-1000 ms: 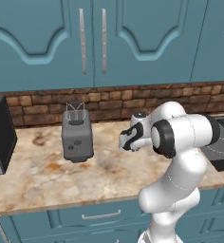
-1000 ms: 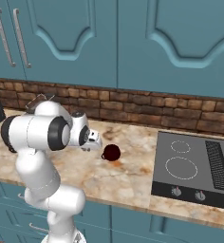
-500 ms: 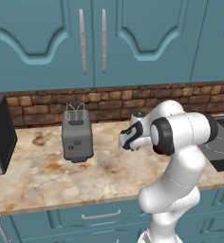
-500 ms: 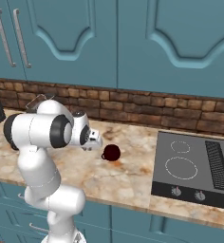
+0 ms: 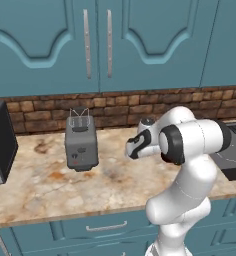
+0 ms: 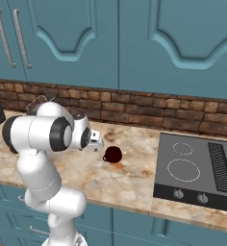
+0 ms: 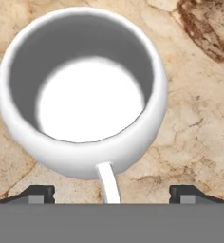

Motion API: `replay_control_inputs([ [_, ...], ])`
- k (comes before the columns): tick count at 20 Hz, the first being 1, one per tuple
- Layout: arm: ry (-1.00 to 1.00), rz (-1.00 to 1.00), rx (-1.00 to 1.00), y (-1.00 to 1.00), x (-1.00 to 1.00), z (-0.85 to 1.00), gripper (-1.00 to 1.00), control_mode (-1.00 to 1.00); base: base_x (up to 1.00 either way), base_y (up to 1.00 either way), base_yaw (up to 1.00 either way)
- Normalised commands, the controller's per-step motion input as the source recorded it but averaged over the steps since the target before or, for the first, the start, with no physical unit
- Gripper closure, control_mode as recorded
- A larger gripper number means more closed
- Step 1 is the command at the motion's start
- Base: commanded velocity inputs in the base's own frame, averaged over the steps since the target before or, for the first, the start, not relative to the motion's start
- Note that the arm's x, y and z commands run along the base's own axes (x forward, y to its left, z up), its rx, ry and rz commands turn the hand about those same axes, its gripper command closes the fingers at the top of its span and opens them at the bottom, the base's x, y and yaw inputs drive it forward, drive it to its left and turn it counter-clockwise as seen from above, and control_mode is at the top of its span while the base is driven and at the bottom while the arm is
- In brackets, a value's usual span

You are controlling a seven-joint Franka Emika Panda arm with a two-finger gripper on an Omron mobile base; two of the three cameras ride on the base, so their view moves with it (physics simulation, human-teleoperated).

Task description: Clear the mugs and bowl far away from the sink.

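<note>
Hovering above the white mug point(image 7: 83, 95) in the upper left of the hand view, the gripper point(image 7: 112, 194) keeps its fingertips point(image 7: 38, 193) spread apart, probably to straddle the handle before grasping.

A white mug point(image 7: 83, 97) stands upright on the speckled beige desk point(image 7: 199, 118), its mouth open upward and nothing inside. Seen from straight above in the hand view, it has a round rim, grey-shaded inner walls and a bright white bottom. Its thin white handle point(image 7: 108, 186) points toward the lower edge of that view.

A dark maroon mug point(image 6: 113, 154) stands upright on the desk in the right base view, roughly midway between the brick back wall and the front edge, left of the stovetop and apart from it. Its small handle sticks out to its left in that view. It looks glossy and rounded; whether it holds anything cannot be told.
</note>
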Motion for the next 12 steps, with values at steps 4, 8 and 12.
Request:
replay_control_inputs([
  [4, -0.07, 0.00, 0.00, 0.00, -0.04, 0.02, -1.00, -1.00, 0.00, 0.00, 0.00],
  [8, -0.12, 0.00, 0.00, 0.03, -0.19, 0.18, -1.00, -1.00, 0.00, 0.00, 0.00],
  [12, -0.15, 0.00, 0.00, 0.02, -0.37, 0.16, -1.00, -1.00, 0.00, 0.00, 0.00],
])
